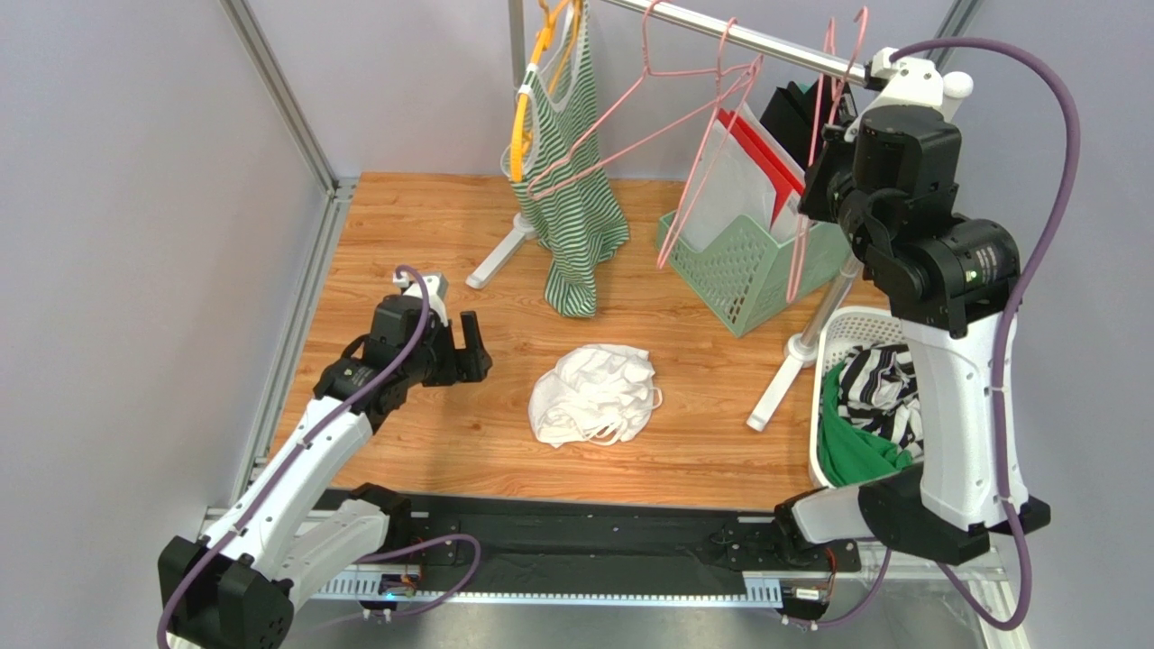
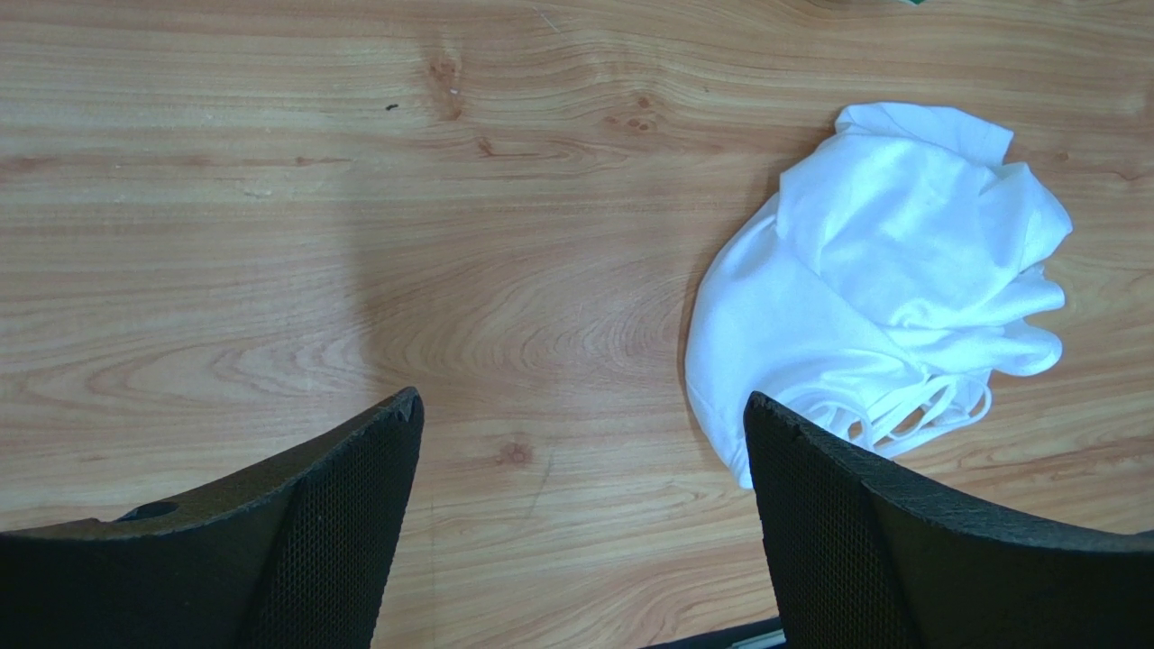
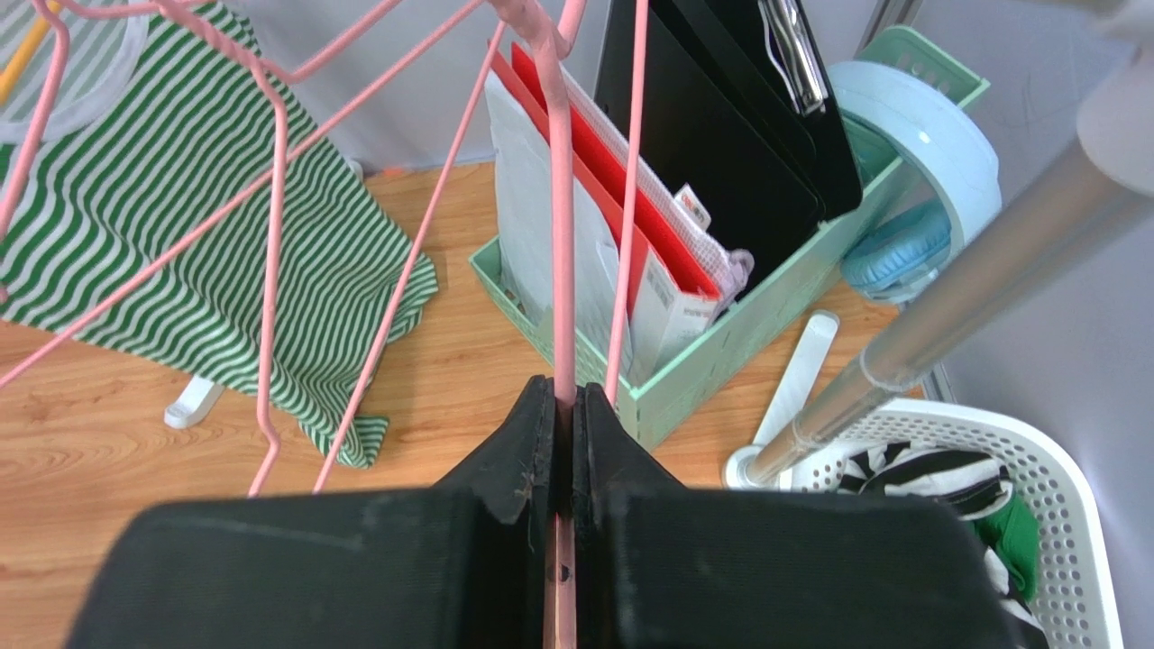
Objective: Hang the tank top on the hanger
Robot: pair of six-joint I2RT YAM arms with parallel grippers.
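The right end effector (image 3: pixel 569 406) is clamped on the hanger (image 3: pixel 560 271) at one o'clock, the left end effector (image 2: pixel 583 419) gapes empty, and the tank top (image 1: pixel 596 392) lies crumpled on the counter (image 1: pixel 407 217) at its three o'clock, so unhooking the hanger seems next.

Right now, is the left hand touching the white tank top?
No, the left hand is open and empty, and the tank top lies crumpled on the table, clear of it.
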